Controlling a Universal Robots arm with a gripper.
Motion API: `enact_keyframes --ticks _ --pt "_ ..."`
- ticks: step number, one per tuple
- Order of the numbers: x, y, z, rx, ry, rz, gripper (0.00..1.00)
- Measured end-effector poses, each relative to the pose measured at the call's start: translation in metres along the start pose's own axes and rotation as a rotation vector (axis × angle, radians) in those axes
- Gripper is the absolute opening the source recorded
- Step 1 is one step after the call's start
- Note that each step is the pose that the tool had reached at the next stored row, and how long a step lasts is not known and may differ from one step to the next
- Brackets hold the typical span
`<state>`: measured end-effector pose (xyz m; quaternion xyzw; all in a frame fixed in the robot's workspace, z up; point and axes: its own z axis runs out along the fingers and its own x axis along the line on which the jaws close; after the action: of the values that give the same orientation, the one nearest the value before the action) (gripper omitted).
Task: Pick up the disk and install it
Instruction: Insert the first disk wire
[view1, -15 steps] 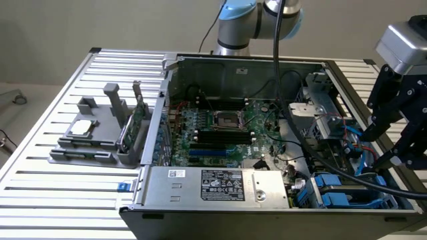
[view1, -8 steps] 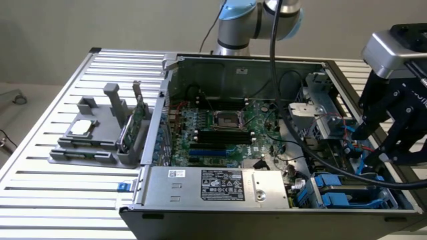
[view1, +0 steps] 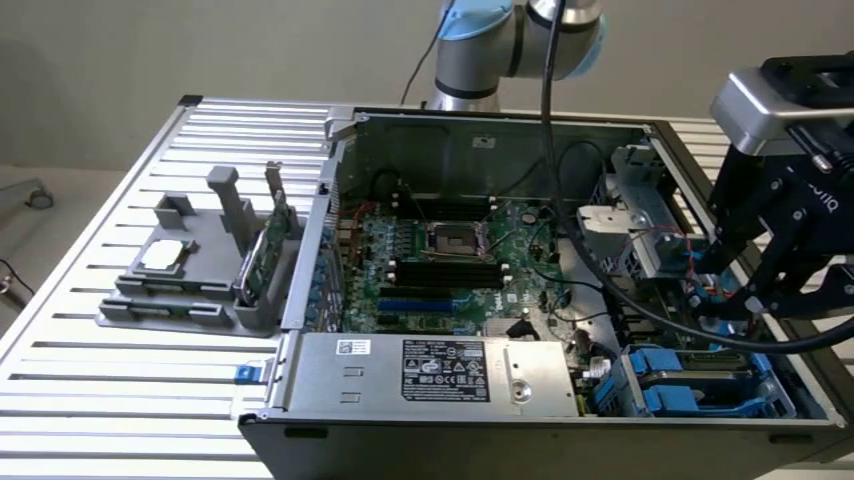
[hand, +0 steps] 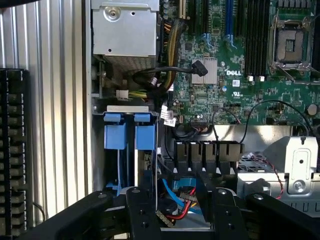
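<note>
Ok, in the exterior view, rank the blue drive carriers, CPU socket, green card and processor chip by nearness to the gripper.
From the gripper:
1. Blue drive carriers, just below it.
2. CPU socket, mid-motherboard.
3. Green card, standing outside the case.
4. Processor chip, exterior view's far left.

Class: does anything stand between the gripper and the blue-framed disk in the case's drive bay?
Nothing solid that can be seen. The gripper hovers open over the case, beside the drive bay that holds the disk. Only loose red and blue wires lie directly beneath it, alongside that bay.
</note>
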<state>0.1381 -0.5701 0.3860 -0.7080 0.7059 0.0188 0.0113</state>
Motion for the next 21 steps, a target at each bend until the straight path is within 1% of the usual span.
enact_keyframes --ticks 4,7,9,10,12,14,15,16,18,21 --pt "-0.004 -0.0063 0.0033 -0.0015 0.0182 0.0 0.48" --pt "-0.005 -0.0104 0.0055 -0.0031 0.0337 0.0 0.48" --pt "-0.005 -0.0136 0.0061 -0.0069 0.0423 0.0 0.48" --pt "-0.005 -0.0152 0.0063 -0.0108 0.0449 -0.001 0.48" --pt "-0.005 -0.0175 0.0066 -0.0215 0.0488 -0.003 0.48" --pt "-0.005 -0.0187 0.0067 -0.0313 0.0498 -0.009 0.48" --pt "-0.005 -0.0188 0.0067 -0.0348 0.0498 -0.01 0.48" --pt "-0.005 -0.0188 0.0067 -0.0365 0.0497 -0.01 0.48" --pt "-0.005 -0.0188 0.0069 -0.0366 0.0489 -0.005 0.48" --pt "-0.005 -0.0189 0.0069 -0.0359 0.0468 0.037 0.48"
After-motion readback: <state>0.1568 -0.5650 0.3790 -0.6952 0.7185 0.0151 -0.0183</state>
